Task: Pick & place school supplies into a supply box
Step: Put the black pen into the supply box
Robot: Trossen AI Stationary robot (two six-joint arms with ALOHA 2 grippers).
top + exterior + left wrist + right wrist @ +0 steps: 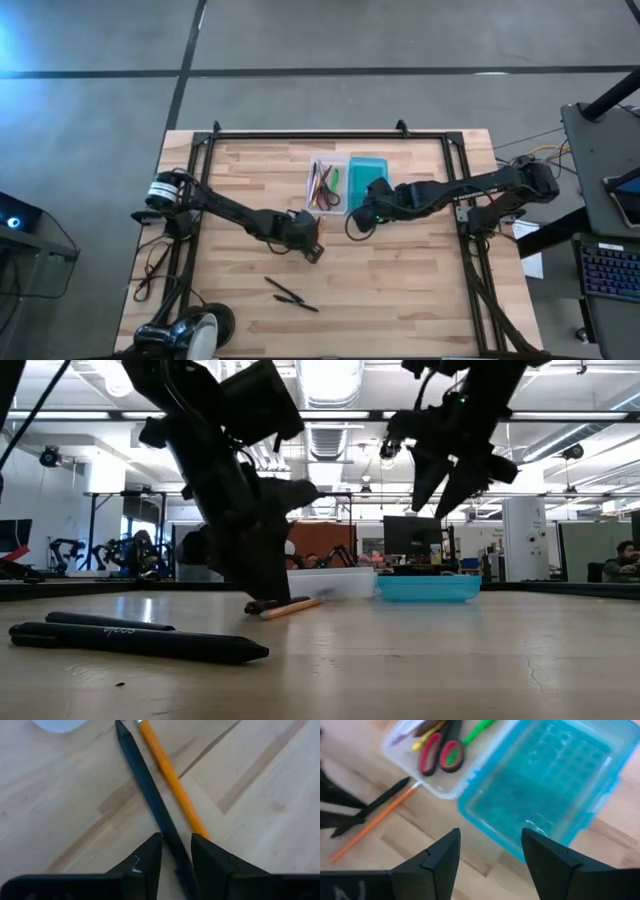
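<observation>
On the worktop [400, 290] my supply box [328, 184] lies open with its teal lid [367, 181] folded out beside it, red-handled scissors [439, 756] and a green marker [479, 731] inside. My right tool [490, 851] hovers spread above the lid. My left tool [176, 851] straddles a dark pen [150, 790] beside an orange pencil [171, 776], fingers almost pinching it; two more dark pens [288, 295] lie close together.

Both arms matte black, chunky jointed links. Left arm [215, 205] has a white-and-black banded collar near its base, black cable looping below it. Right arm [470, 188] shows a small green LED up top in low view. Fingers [145, 862] dark, wedge-shaped, stepped inner edges.
</observation>
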